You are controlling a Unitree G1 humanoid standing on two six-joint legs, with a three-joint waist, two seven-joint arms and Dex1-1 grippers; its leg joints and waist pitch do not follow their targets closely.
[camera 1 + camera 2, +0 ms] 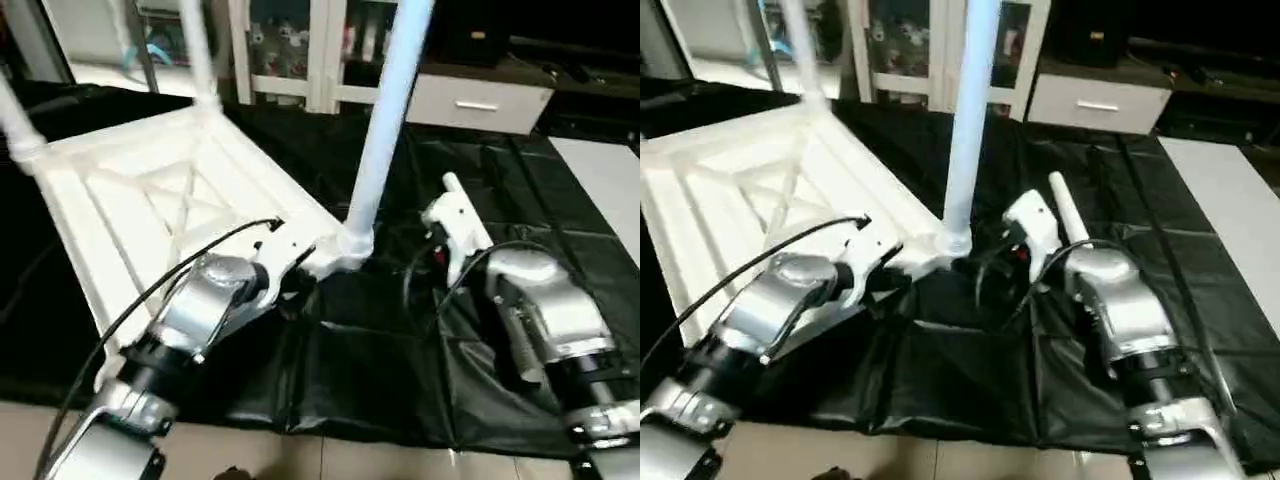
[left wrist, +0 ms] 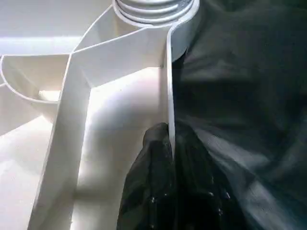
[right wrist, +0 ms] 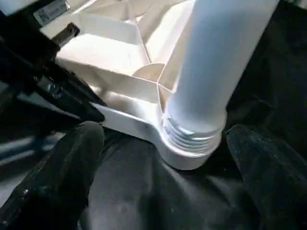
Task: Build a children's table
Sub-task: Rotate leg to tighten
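The white plastic table top with its ribbed underside facing up (image 1: 150, 200) is lying on the black cloth-covered work table (image 1: 560, 200). A long white tube leg (image 1: 385, 120) is standing up in the round corner socket nearest the robot, at about 9 o'clock from the right gripper (image 3: 163, 158). The left gripper (image 2: 170, 167) is pinching the top's thin rim beside that socket, at about 9 o'clock from the leg. The right gripper's jaws are spreading wide, holding nothing.

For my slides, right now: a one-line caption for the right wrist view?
Open right gripper faces a white leg screwed into the table top's corner socket.
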